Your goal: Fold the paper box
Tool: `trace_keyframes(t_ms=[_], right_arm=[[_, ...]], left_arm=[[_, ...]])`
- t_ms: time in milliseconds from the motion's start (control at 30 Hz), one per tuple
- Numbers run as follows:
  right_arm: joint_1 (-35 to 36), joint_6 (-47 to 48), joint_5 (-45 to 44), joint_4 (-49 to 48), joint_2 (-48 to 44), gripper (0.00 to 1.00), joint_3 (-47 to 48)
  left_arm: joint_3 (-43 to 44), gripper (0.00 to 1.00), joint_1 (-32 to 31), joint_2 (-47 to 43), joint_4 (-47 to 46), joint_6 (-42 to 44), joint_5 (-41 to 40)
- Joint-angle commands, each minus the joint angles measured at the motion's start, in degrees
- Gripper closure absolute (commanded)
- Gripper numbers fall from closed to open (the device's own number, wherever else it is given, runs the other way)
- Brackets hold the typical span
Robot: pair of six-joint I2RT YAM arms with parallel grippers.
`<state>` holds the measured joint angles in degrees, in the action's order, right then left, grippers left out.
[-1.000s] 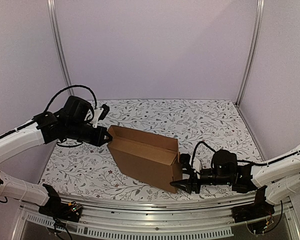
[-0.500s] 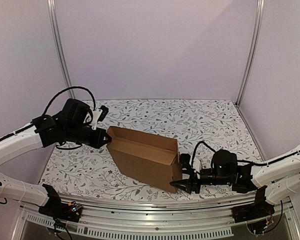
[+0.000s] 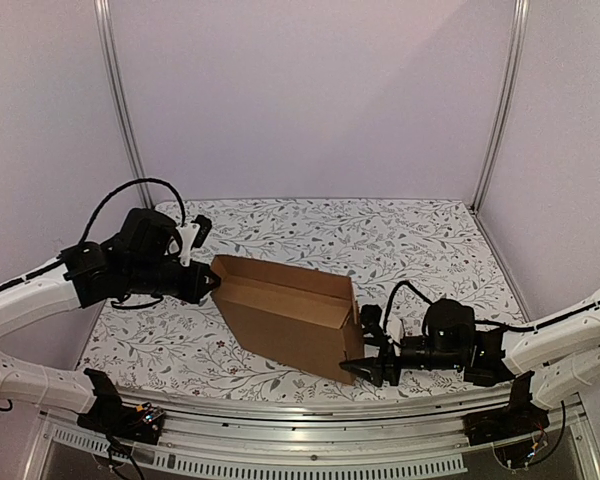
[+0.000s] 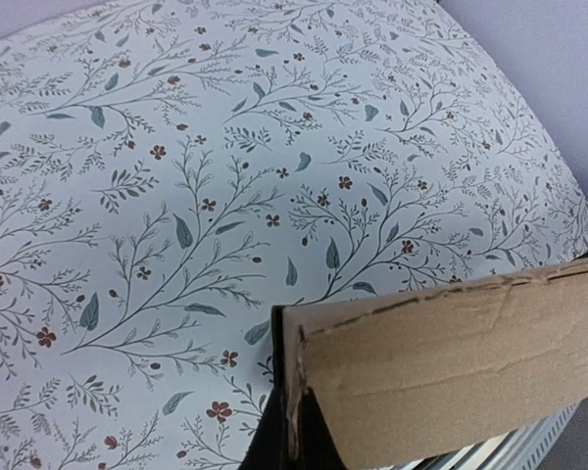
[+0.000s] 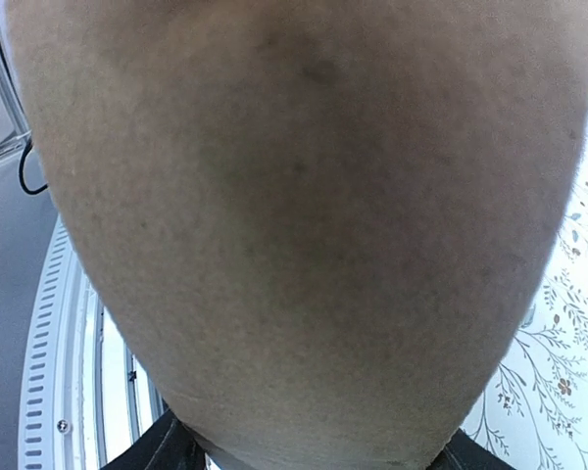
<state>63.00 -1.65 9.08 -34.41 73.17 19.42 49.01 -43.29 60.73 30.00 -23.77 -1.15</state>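
Note:
The paper box [image 3: 290, 315] is a plain brown cardboard shape, open at the top, lying slantwise across the middle of the flowered table [image 3: 420, 240]. My left gripper [image 3: 212, 281] is shut on the box's far left edge. In the left wrist view its dark fingers [image 4: 274, 441] pinch the thin cardboard wall [image 4: 451, 362]. My right gripper [image 3: 363, 350] straddles the near right end of the box, one finger on its near side and one on its far side. In the right wrist view cardboard [image 5: 304, 215] fills the picture and spans the gap between the two fingers [image 5: 157, 450].
An aluminium rail [image 3: 310, 425] runs along the near table edge in front of both arm bases. Pale walls and metal posts [image 3: 120, 100] close in the back and sides. Bare flowered cloth lies behind and to the right of the box.
My left gripper has drawn slightly left, taking the box's left edge with it. The right gripper has stayed where it was.

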Motion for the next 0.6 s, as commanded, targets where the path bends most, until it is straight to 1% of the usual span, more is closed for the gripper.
trace_keyframes(t_ms=[0, 33, 233, 367, 567], right_arm=[[-0.75, -4.44, -6.68, -0.4, -0.54, 0.32, -1.12], [-0.71, -4.78, -6.83, -0.39, -0.78, 0.28, -1.13], [-0.77, -6.27, -7.87, -0.35, -4.27, 0.13, -2.01], [-0.72, -7.2, -8.03, 1.85, -7.19, 0.02, -2.29], [-0.75, -8.23, -6.6, 7.84, -14.58, 0.01, -2.06]], left_arm=[[-2.25, 1.0, -1.35, -0.17, 6.07, -1.44, -1.54], [-2.23, 1.0, -1.55, -0.18, 6.0, -1.56, -1.65], [-2.02, 1.0, -2.62, 0.08, 5.36, -2.16, -2.24], [-1.53, 1.0, -3.19, 0.97, 5.14, -2.89, -2.72], [-0.6, 1.0, -3.77, 2.82, 4.44, -5.94, -2.8]])
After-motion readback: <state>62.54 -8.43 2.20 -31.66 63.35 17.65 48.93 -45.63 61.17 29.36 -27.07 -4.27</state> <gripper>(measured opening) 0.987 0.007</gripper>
